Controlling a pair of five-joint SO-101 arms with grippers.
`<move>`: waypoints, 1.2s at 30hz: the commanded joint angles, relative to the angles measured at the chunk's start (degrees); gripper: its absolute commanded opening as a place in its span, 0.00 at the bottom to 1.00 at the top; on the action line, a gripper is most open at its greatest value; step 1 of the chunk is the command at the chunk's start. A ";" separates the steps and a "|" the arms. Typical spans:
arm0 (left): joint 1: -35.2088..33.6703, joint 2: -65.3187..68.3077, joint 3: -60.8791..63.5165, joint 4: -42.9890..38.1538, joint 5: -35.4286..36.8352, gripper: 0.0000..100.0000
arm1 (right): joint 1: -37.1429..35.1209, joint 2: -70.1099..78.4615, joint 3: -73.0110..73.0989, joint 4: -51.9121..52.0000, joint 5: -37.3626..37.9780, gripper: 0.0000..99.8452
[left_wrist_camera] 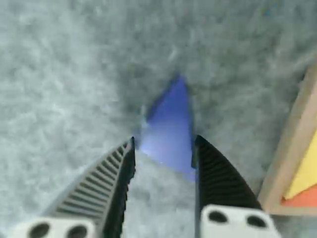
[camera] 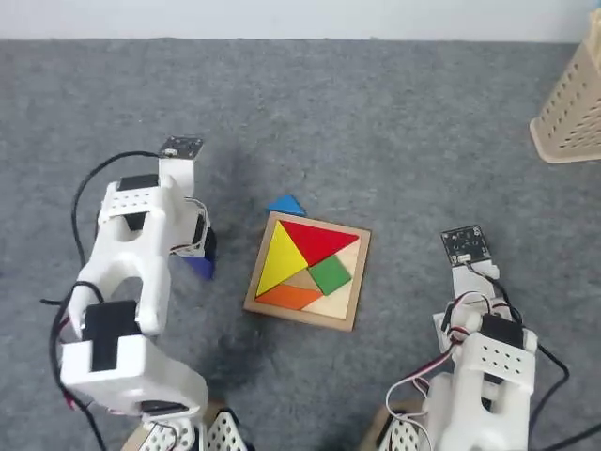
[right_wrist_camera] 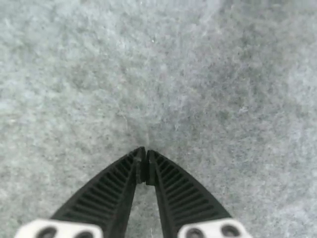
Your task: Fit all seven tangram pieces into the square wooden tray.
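The square wooden tray (camera: 300, 317) lies mid-table holding red (camera: 316, 241), yellow (camera: 280, 257), green (camera: 330, 274), orange (camera: 288, 297) and a brown piece (camera: 302, 279). A light blue triangle (camera: 285, 205) lies on the carpet just beyond the tray's far edge. Left of the tray, my left gripper (left_wrist_camera: 163, 143) is open over a dark blue triangle (left_wrist_camera: 171, 124), also seen under that arm (camera: 199, 267); the tray's edge (left_wrist_camera: 292, 148) is close beside it. My right gripper (right_wrist_camera: 145, 151) is shut on nothing, over bare carpet right of the tray, on the right arm (camera: 481, 352).
A beige perforated block (camera: 571, 103) stands at the far right edge. Grey carpet (camera: 376, 122) covers the table. Black cables (camera: 80, 202) loop beside the left arm.
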State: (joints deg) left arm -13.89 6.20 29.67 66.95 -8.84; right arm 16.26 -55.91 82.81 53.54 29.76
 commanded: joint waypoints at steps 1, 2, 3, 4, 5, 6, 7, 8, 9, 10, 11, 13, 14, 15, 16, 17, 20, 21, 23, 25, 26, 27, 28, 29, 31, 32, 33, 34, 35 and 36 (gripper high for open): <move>-0.09 -2.99 1.19 -2.29 -1.93 0.18 | -0.40 -1.45 0.70 -0.57 1.14 0.01; -0.09 -2.99 1.45 -2.29 -2.11 0.18 | -0.40 -1.45 0.70 -0.57 1.14 0.01; -0.09 -2.99 1.63 -2.29 -2.11 0.18 | -0.40 -1.45 0.70 -0.57 1.14 0.01; -0.09 -2.99 1.63 -2.29 -2.20 0.18 | -0.40 -1.45 0.70 -0.57 1.14 0.01; -0.09 -2.99 1.63 -2.29 -2.20 0.18 | -0.40 -1.45 0.70 -0.57 1.14 0.01; -0.09 -2.99 1.63 -2.29 -2.02 0.18 | -0.40 -1.45 0.70 -0.57 1.14 0.01; -0.09 -2.99 1.63 -2.29 -2.02 0.18 | -0.40 -1.45 0.70 -0.57 1.14 0.01; -0.09 -2.90 1.63 -2.29 -2.02 0.18 | -0.40 -1.45 0.79 -0.48 1.14 0.01; -0.09 -2.46 1.63 -2.29 -1.93 0.18 | -0.40 -1.45 0.79 -0.48 1.14 0.01; -0.09 -1.49 1.36 -2.29 -1.93 0.18 | -0.40 -1.45 0.79 -0.48 1.14 0.01; -0.09 -0.26 1.19 -2.29 -1.93 0.18 | -0.40 -1.45 0.79 -0.48 1.14 0.01; -0.44 1.93 -0.22 -1.93 -2.11 0.18 | -0.40 -1.45 0.79 -0.48 1.14 0.01; -0.70 2.46 -1.19 -1.85 -2.02 0.18 | -0.40 -1.45 0.79 -0.48 1.14 0.01; -0.79 2.46 -1.98 -1.85 -2.11 0.18 | -0.40 -1.45 0.79 -0.48 1.14 0.01; -0.79 2.46 -2.95 -1.49 -2.02 0.18 | -0.40 -1.45 0.79 -0.48 1.14 0.01; -0.62 2.46 -4.09 -0.18 -2.02 0.18 | -0.40 -1.45 0.79 -0.48 1.14 0.01; -0.44 2.46 -9.27 5.54 -2.29 0.18 | -0.40 -1.45 0.79 -0.57 1.14 0.01; -0.44 2.46 -11.12 7.47 -2.29 0.18 | -0.40 -1.45 0.79 -0.57 1.14 0.01; -0.62 2.46 -14.55 10.99 -2.37 0.18 | -0.40 -1.45 0.79 -0.66 1.14 0.01; -0.88 2.46 -17.71 13.63 -2.37 0.18 | -0.40 -1.45 0.79 -0.66 1.14 0.01; -1.05 2.46 -18.77 14.24 -2.37 0.18 | -0.40 -1.45 0.79 -0.66 1.14 0.01; -1.76 2.46 -19.56 14.42 -2.37 0.18 | -0.40 -1.45 0.79 -0.66 1.14 0.01; -2.37 2.55 -19.82 14.42 -2.37 0.18 | -0.40 -1.45 0.79 -0.66 1.14 0.01; -2.99 2.73 -19.82 14.33 -2.37 0.18 | -0.40 -1.45 0.79 -0.57 1.14 0.01; -3.96 3.16 -19.12 14.24 -3.08 0.18 | -0.40 -1.45 0.79 -0.57 1.14 0.01; -4.04 3.08 -17.89 13.36 -4.04 0.18 | -0.40 -1.45 0.79 -0.57 1.14 0.01; -4.04 2.73 -15.96 12.22 -4.75 0.18 | -0.40 -1.45 0.79 -0.57 1.14 0.01; -3.87 2.64 -13.93 10.81 -5.01 0.18 | -0.40 -1.45 0.79 -0.57 1.14 0.01; -3.43 2.64 -11.82 8.97 -5.27 0.18 | -0.40 -1.45 0.79 -0.57 1.14 0.01; -2.99 2.81 -9.80 7.12 -5.36 0.18 | -0.40 -1.45 0.79 -0.57 1.14 0.01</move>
State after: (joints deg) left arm -17.49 9.89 14.73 79.34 -12.70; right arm 16.26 -55.91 82.81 53.54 29.76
